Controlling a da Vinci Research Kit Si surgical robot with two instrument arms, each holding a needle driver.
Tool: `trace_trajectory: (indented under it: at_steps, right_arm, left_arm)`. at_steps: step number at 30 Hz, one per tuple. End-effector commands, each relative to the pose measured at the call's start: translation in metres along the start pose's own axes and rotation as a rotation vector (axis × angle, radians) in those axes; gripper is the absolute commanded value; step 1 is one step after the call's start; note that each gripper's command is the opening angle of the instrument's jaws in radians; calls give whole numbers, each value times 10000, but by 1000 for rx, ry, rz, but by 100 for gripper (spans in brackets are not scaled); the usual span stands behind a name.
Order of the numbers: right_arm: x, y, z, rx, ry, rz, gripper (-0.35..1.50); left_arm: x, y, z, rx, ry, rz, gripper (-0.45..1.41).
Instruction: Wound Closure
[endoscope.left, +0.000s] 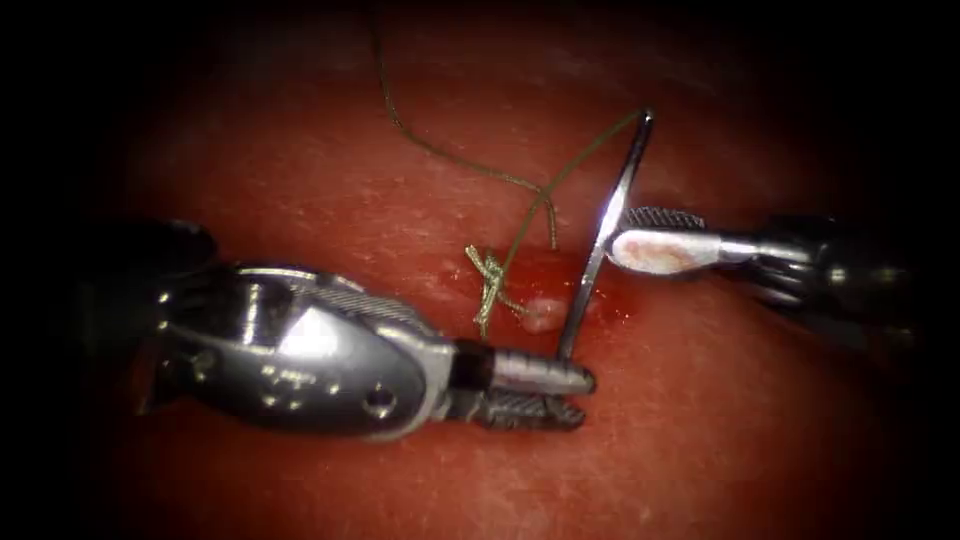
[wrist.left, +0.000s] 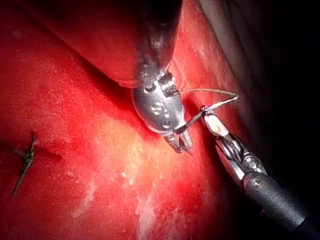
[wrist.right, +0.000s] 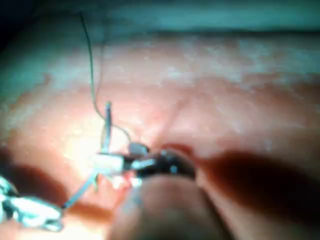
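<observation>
Tissue (endoscope.left: 700, 420): red, wet ground, a knotted stitch (endoscope.left: 488, 270) seated at the cut. Needle (endoscope.left: 605, 235): pinched mid-curve between the pressed-together jaws of the right tool (endoscope.left: 625, 232), judged held clear for regrasping; swaged end above them, trailing thread (endoscope.left: 450, 155). Point: between the slightly parted jaws of the left tool (endoscope.left: 575, 392), apparently outside the tissue.

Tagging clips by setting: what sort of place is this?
Likely a surgical suturing bench, not an operating room. Two pincers work over red tissue: the right pincer holds a curved needle mid-curve, its tip at the left pincer, which is open. Thread trails to a knot.
</observation>
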Motion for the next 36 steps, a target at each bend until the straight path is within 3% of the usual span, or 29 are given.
trace_trajectory:
  at_steps: [1, 9, 15, 19, 20, 21, 27, 29, 30, 32, 33, 36]
  right_arm:
    - [-1, 3, 11, 5, 13, 18, 78]
    - [-1, 2, 14, 0, 40, 68, 73]
    - [-3, 2, 15, -2, 46, 115, 54]
    - [-2, 2, 15, -3, 49, 128, 19]
    - [-1, 2, 15, -2, 48, 145, -25]
    - [0, 3, 15, 5, 54, 163, -35]
    - [-1, 5, 15, 8, 57, 156, -35]
    - [-1, 5, 15, 7, 56, 108, -35]
    - [-1, 5, 15, 7, 54, 85, -35]
    - [-1, 5, 14, 5, 56, 37, -35]
    - [-1, 6, 14, 5, 53, -29, -35]
    - [0, 7, 14, 1, 52, -106, -35]
  left_arm:
    - [-4, 4, 8, 0, 0, 3, -35]
    - [-4, 5, 9, 3, -4, 8, -35]
    - [-3, 5, 10, 2, -3, 8, -35]
    - [-1, 6, 10, 2, -2, 13, -35]
    - [0, 6, 11, 1, 0, 13, -35]
    - [0, 6, 11, 1, -1, 13, -35]
    - [3, 5, 11, -3, 4, 11, -35]
    - [6, 0, 13, -4, 6, -18, 23]
    - [9, -2, 14, -5, 6, -92, 38]
    - [13, -7, 13, -9, 9, -282, 58]
    - [18, -16, 9, -12, 6, -480, 73]
    - [24, -31, 5, -16, 10, -606, 78]
